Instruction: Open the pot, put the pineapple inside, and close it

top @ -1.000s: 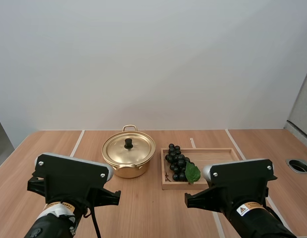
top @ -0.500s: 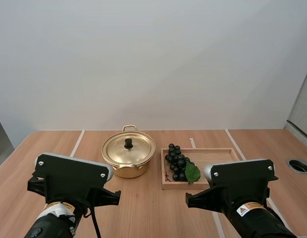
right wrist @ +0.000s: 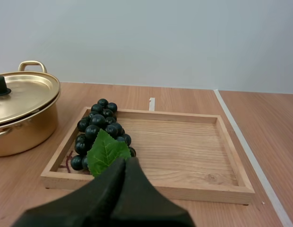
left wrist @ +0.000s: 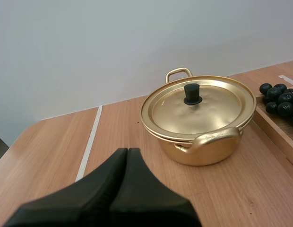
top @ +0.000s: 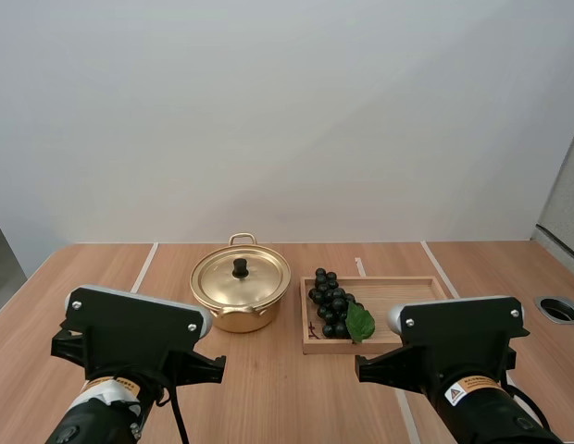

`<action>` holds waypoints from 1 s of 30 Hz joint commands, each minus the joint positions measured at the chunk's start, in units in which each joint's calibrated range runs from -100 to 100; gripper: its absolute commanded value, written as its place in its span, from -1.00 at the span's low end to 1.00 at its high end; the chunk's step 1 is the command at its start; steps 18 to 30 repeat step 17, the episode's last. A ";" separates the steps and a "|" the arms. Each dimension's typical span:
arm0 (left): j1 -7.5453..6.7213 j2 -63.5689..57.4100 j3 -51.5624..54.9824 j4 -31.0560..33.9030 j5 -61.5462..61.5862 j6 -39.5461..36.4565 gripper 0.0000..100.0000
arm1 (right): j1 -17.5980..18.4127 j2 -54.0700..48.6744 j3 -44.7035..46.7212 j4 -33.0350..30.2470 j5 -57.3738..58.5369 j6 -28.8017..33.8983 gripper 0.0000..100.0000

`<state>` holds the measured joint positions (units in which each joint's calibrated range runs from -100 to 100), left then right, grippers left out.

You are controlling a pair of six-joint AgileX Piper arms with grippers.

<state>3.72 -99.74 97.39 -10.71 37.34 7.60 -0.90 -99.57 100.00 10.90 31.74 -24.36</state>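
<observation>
Shifting slightly rightward, the right arm alone moved; both claws, left (left wrist: pixel 127 156) and right (right wrist: pixel 125 165), are pressed together; pot (top: pixel 240 294) lidded, grapes (top: pixel 331 302) on tray (top: pixel 407 289).

Round golden metal pot (top: pixel 240 296) sitting left of shallow rectangular wooden tray (top: pixel 407 289), close beside it; its lid (left wrist: pixel 198 104) resting on top; dark grape bunch (top: pixel 333 303) lying in tray's left part.

This is looking like a lab or test room rather than a kitchen. A bare wooden tabletop (top: pixel 296 388) with pale seams is standing against a plain white wall (top: pixel 287 111), and a cable grommet (top: pixel 557 309) is sitting at its 3 o'clock edge.
</observation>
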 commanded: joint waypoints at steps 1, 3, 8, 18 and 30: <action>0.09 -0.26 0.18 -0.15 -1.40 0.01 -1.00 | 0.07 -0.43 0.00 -1.23 0.05 0.35 -1.00; 0.09 -0.26 0.18 -0.15 -1.40 0.01 -1.00 | 0.07 -0.43 0.00 -1.23 0.05 0.35 -1.00; 0.09 -0.26 0.18 -0.15 -1.40 0.01 -1.00 | 0.07 -0.43 0.00 -1.21 0.05 0.46 -1.00; 0.09 -0.26 0.18 0.27 -1.40 0.01 -1.00 | 0.07 -0.43 0.00 -1.21 0.05 0.46 -1.00; 0.09 -0.26 0.18 0.27 -1.40 0.01 -1.00 | 0.07 -0.43 0.00 -1.21 0.05 0.46 -1.00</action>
